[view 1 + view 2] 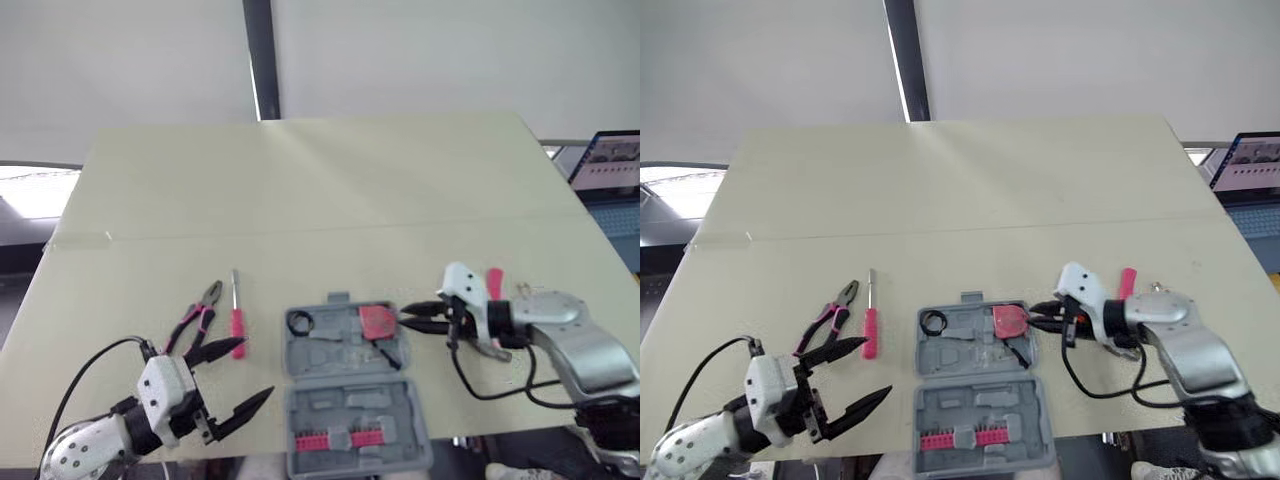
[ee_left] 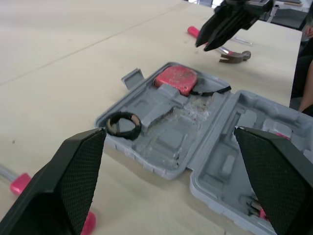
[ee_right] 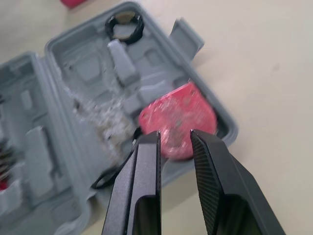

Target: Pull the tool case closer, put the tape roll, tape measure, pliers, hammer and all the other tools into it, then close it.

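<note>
The red, rounded tape measure [image 1: 377, 320] lies in the far right pocket of the open grey plastic tool case [image 1: 330, 355], just off the fingertips of the right gripper [image 1: 405, 321], whose black fingers stand narrowly parted and empty. A black tape roll [image 1: 299, 322] sits in the far left pocket. The left gripper [image 1: 255, 367] hovers spread wide beside the case, near pink-handled pliers [image 1: 197, 315].

Pale cream table [image 1: 300, 170] w/ a thin seam [image 1: 350, 227] running left-right across its middle. Small strip of clear tape [image 1: 82, 240] lay at the seam's left end, nr the table edge. Dark upright post [image 1: 262, 60] stood behind, against a white wall [image 1: 450, 50]. Lit laptop screen [image 1: 608, 163] sat beyond the table's right edge.
</note>
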